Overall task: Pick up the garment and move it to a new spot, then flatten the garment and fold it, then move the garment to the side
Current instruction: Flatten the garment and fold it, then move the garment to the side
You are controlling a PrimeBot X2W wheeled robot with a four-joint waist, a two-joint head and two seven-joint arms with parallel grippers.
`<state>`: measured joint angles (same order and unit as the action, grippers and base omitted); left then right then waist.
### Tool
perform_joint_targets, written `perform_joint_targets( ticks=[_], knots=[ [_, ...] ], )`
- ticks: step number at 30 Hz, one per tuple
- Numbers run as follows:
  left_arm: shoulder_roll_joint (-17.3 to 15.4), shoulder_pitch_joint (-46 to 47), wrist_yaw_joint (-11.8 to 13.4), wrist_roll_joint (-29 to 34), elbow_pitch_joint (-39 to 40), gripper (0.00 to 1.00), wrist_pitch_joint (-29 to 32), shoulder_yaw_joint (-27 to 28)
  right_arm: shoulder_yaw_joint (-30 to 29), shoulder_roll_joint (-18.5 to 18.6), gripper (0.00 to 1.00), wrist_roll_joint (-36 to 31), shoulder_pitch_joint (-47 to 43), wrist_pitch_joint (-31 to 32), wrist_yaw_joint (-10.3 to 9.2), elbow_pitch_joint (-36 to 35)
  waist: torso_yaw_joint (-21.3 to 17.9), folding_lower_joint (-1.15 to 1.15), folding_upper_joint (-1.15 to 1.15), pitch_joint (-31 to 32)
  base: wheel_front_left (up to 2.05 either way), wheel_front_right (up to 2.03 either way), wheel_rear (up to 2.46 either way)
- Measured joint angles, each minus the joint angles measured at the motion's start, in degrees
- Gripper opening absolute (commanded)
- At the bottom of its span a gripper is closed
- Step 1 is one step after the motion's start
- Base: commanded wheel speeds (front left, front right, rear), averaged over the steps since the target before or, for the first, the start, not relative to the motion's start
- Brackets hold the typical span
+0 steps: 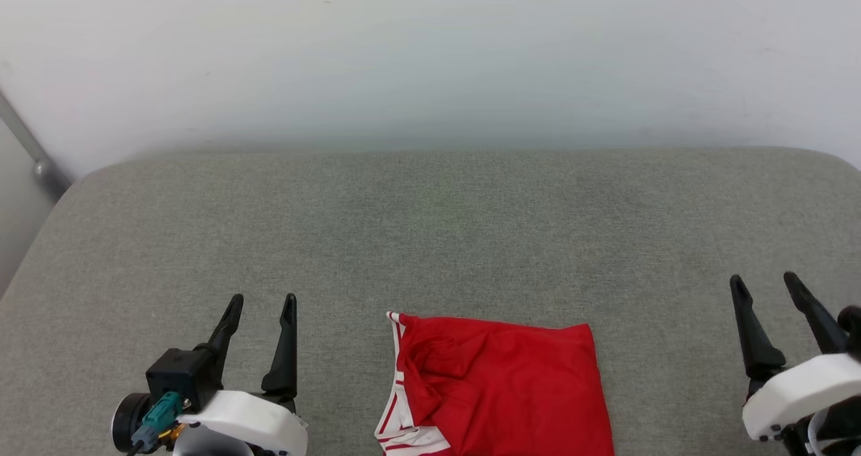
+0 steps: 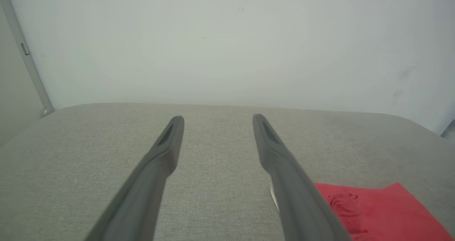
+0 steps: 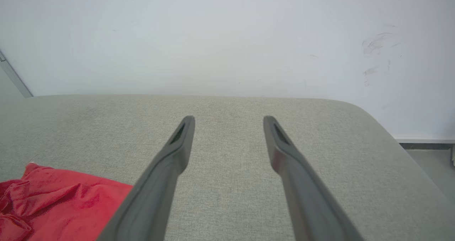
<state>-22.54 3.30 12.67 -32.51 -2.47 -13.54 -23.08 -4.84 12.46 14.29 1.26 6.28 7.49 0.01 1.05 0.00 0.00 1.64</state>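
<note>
The garment (image 1: 501, 389) is a red shirt folded into a rough rectangle, with red-and-white striped trim along its left edge. It lies on the grey cushioned surface (image 1: 430, 227) at the bottom middle of the head view, cut off by the frame. My left gripper (image 1: 262, 299) stands open to its left, apart from it, with nothing between its fingers. My right gripper (image 1: 765, 280) is open too, well off to the garment's right. The garment (image 2: 384, 209) peeks in at the left wrist view's lower right, past my left gripper (image 2: 217, 117). In the right wrist view the garment (image 3: 60, 202) lies lower left of my right gripper (image 3: 229, 117).
A pale wall (image 1: 430, 52) rises behind the grey surface. A grey metal post (image 1: 30, 150) leans at the far left. The surface's rounded right corner (image 3: 376, 120) drops to a floor strip (image 3: 426, 159).
</note>
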Motion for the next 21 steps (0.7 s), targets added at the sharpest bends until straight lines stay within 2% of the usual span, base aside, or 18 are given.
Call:
perform_joint_targets(
  ticks=[8,21],
  knots=[
    [-0.36,-0.65,0.41,0.69,-0.65,1.0,-0.07,-0.77,0.88,-3.55,1.0,-1.71,-6.02,-5.67,0.01,-2.22,-0.25,0.0,0.0,0.68,0.0,0.0,0.0],
    [-0.08,-1.89,1.12,0.31,-1.26,1.0,-0.45,-0.21,1.31,-4.67,1.0,-2.19,-7.44,-5.71,0.01,-3.32,-0.82,0.0,0.0,1.43,0.0,0.0,0.0]
  ],
)
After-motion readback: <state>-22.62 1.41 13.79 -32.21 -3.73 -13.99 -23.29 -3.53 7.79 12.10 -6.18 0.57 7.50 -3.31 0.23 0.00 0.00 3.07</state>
